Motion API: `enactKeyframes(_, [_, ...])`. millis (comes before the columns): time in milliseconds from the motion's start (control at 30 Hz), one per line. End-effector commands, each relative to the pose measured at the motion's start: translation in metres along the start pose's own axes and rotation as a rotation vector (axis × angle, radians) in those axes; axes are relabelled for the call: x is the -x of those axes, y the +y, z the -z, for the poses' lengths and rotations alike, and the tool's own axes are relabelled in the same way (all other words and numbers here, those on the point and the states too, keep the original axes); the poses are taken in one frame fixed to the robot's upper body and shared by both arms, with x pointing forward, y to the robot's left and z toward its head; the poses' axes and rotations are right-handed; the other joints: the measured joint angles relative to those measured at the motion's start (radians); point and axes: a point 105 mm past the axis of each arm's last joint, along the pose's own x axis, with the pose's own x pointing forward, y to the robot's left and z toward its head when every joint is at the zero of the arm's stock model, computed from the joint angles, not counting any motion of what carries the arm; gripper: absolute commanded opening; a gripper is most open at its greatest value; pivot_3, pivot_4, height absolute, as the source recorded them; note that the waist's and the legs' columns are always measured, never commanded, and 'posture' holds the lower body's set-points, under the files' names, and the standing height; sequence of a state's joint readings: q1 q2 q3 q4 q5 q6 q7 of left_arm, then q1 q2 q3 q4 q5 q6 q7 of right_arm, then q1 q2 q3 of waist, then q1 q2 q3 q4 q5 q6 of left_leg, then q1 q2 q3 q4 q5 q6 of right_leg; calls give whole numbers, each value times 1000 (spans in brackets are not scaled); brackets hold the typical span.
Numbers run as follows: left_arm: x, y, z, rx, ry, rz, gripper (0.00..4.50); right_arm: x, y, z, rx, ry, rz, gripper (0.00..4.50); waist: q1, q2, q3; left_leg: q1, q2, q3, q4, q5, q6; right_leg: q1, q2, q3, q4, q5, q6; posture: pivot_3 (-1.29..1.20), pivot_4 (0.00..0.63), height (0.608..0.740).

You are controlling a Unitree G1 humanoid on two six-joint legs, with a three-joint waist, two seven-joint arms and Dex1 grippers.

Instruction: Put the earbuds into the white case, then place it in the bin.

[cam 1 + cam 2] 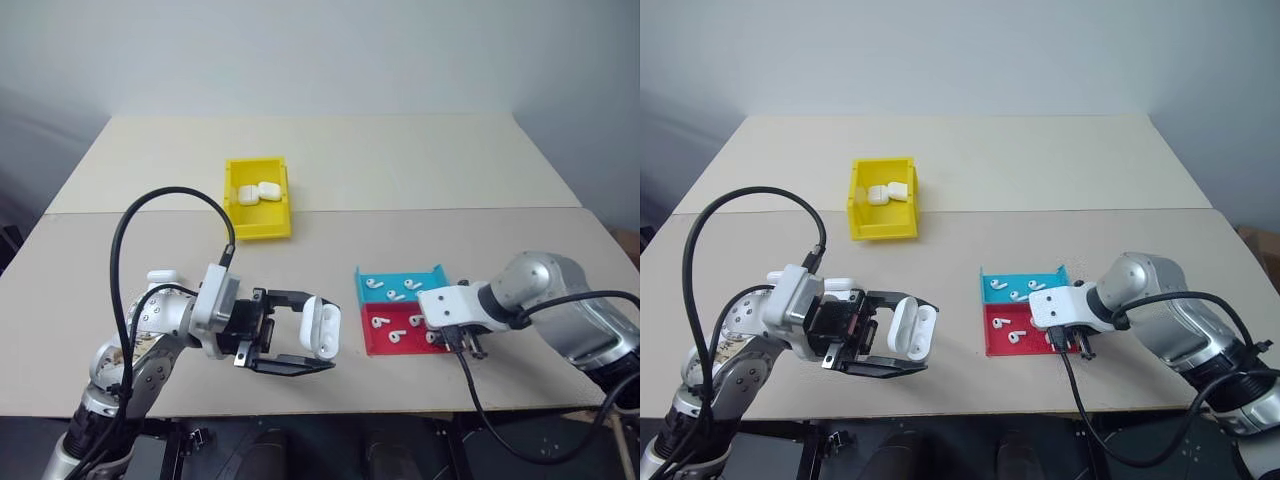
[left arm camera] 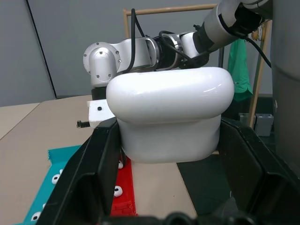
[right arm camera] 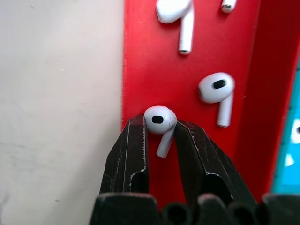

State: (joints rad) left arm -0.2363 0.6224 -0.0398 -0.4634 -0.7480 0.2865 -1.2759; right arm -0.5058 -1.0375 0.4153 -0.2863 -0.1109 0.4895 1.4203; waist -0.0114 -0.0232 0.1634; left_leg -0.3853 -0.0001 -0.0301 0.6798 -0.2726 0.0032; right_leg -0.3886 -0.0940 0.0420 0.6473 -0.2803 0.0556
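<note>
R gripper (image 3: 160,129) jaws nearly closed, pinched on one earbud (image 3: 160,121) over red half of tray (image 3: 140,61), more earbuds (image 3: 216,90) beside it. L gripper (image 1: 300,340) clamped on open white case (image 1: 322,328), held above table (image 1: 400,160). Yellow bin (image 1: 259,232) further back, two cases (image 1: 259,192) inside.

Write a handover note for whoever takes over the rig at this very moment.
Left gripper: shut on the open white case, held above the table.
Right gripper: fingers on either side of one earbud on the tray's red half.
More earbuds lie on the red and cyan tray.
Yellow bin already holds two cases.
Left: load the earbuds, close the case, bin it.
</note>
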Motion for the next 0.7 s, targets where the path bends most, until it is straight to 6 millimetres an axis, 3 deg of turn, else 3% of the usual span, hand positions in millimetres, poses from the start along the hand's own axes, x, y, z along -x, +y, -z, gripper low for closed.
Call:
enactKeyframes(33, [2,8,-13,-35,-28,5,2828,32,-5,-15,-108,-133,73,649,-1,0,0,0,0,0,0,0,0,0,0,0,0,0,0,0,150,740])
enactKeyframes(200, [7,28,-26,19,-96,-23,2828,83,-16,-45,-285,-466,184,649,-4,0,0,1,0,0,0,0,0,0,0,0,1,0,0,0,150,740])
enactKeyframes(400, [0,46,-29,64,-126,19,2828,131,-29,-79,-290,-946,366,649,-2,0,0,-1,0,-1,0,0,0,0,0,0,0,0,0,0,150,740])
enactKeyframes(700, [-16,70,-34,39,-152,33,2828,143,-34,-136,-234,-1263,421,649,-4,0,0,-2,-1,-1,0,0,0,-2,0,0,1,1,1,0,150,740])
